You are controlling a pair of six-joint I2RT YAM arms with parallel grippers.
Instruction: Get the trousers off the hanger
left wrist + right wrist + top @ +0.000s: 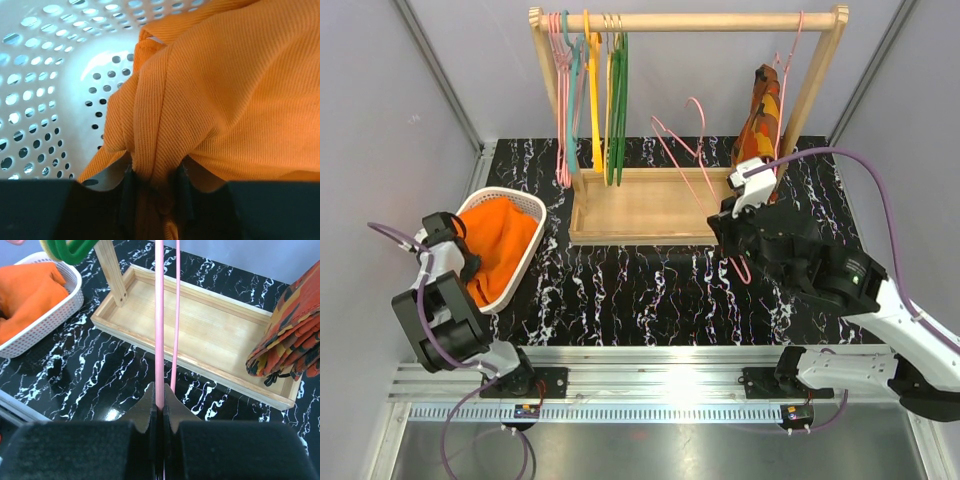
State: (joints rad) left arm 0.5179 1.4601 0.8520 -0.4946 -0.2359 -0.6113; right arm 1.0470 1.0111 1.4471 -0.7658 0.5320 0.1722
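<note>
The trousers (pixel 500 245) are heaped in the white basket (pixel 534 206) at nine o'clock on the table (pixel 650 290), a puckered fold pinched between the nearly closed fingers of the left gripper (pixel 155 182). Towards three o'clock the bare pink hanger (pixel 159 325) is clamped in the fully closed right gripper (pixel 159 396), well apart from the cloth. The fold is best handled low inside the basket, so nothing gets dragged over the edge.

Pale grey walls (pixel 380 120) close me in on three sides. My table (pixel 640 300) is glossy black with white veins. A wooden rack (pixel 690 20) stands at its back on a wooden tray (pixel 640 205). Light glares off the metal rail (pixel 650 365) in front.
</note>
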